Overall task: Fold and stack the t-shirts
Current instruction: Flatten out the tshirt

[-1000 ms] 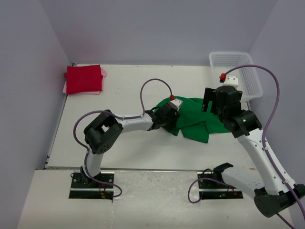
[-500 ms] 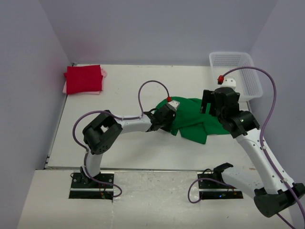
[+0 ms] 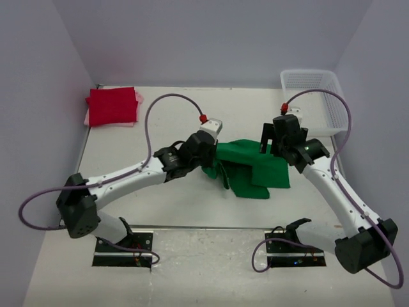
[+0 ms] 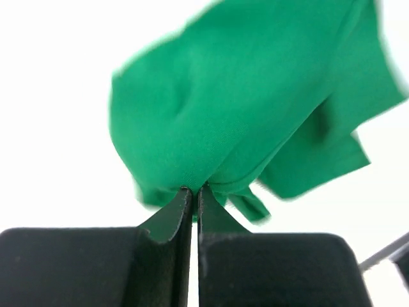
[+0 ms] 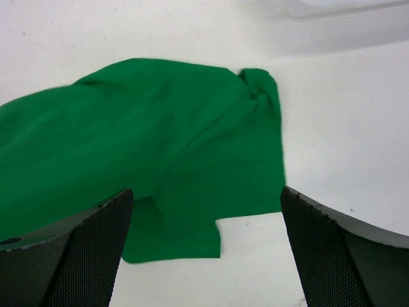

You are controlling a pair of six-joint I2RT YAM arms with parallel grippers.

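Nearest the arms' bases, the left arm reaches out high above the bench [image 3: 160, 115], and its left gripper [image 3: 213, 161] is clenched on the left edge of the green t-shirt [image 3: 255, 169]. The wrist view shows the two jaws pressed together with a bunched fold of the cloth pinched between them and the rest of the shirt hanging away from that pinch. This looks like a hold for pulling or lifting the edge so the crumpled shirt can be spread before any fold is made. The shirt lies in the middle of the bench, rumpled, with one flap trailing toward the near edge, so it is not yet flat enough to fold. Just beyond it on the right, the right gripper [image 3: 270, 144] hovers over the shirt's far right part with its jaws spread wide and nothing between them. It is probably waiting to take the opposite edge and stretch the cloth against the left grip. In the far left corner the red t-shirt [image 3: 112, 105] sits folded on top of the pink t-shirt [image 3: 139, 98], forming the stack the green one should join. The white mesh basket [image 3: 316, 96] stands in the far right corner, apart from the work.
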